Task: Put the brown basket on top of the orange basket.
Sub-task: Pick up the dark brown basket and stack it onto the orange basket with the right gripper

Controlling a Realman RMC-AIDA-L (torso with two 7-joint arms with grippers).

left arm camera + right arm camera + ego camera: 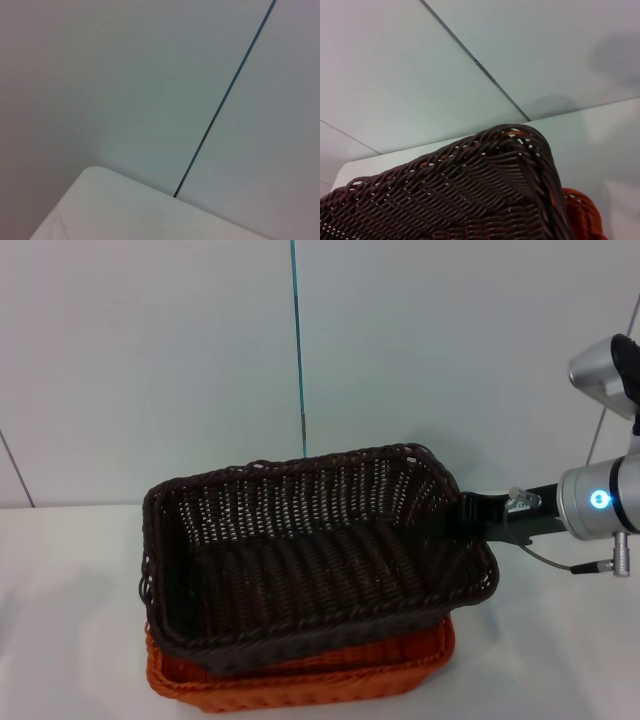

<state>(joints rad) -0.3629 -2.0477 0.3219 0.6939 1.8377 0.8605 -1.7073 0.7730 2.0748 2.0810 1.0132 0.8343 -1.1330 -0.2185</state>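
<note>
The brown basket (300,550) lies in the orange basket (300,688) near the table's front edge, nested crookedly, with its right end higher. Only the orange basket's front rim and wall show beneath it. My right gripper (470,518) reaches in from the right and is shut on the brown basket's right rim. In the right wrist view the brown basket's weave (470,200) fills the foreground, and a corner of the orange basket (582,212) peeks out beside it. My left arm is out of sight.
The baskets stand on a white table (60,640) against a pale wall with a dark vertical seam (297,350). The left wrist view shows only the wall and a rounded corner of the table (150,215).
</note>
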